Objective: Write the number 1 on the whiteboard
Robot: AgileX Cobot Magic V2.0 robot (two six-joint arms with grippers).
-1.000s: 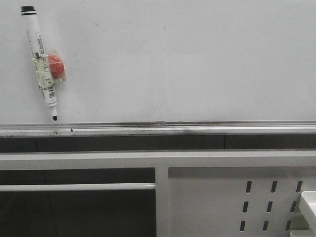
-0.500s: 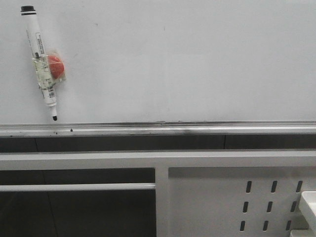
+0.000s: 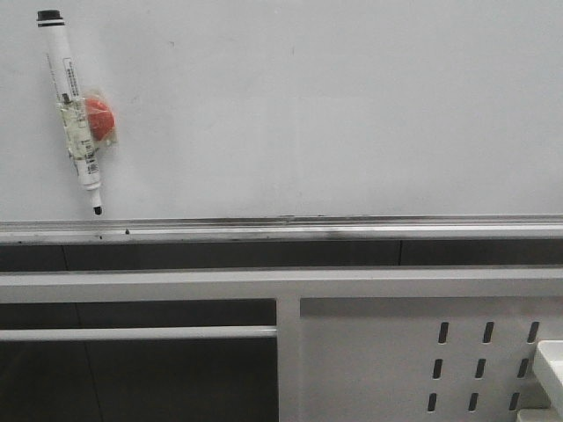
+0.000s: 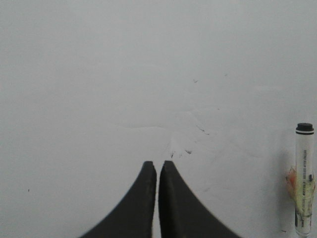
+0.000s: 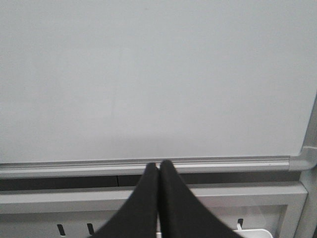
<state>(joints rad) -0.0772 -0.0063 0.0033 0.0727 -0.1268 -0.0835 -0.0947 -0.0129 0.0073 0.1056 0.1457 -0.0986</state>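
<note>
The whiteboard [image 3: 334, 105] fills the upper front view, with a silver rail [image 3: 281, 230] along its lower edge. No number 1 shows on it. A white marker pen [image 3: 75, 114] with a black tip hangs tilted at the board's left, beside a red magnet [image 3: 100, 119]. The pen also shows in the left wrist view [image 4: 303, 181]. My left gripper [image 4: 158, 164] is shut and empty, facing the bare board [image 4: 124, 74] with faint smudges. My right gripper [image 5: 159, 164] is shut and empty, its tips in line with the rail [image 5: 74, 167] in its view. Neither gripper shows in the front view.
A white perforated metal panel [image 3: 422, 352] and a white crossbar [image 3: 141, 332] stand below the board. A white tray corner [image 3: 550, 365] shows at the lower right. The board's right frame corner [image 5: 307, 158] shows in the right wrist view.
</note>
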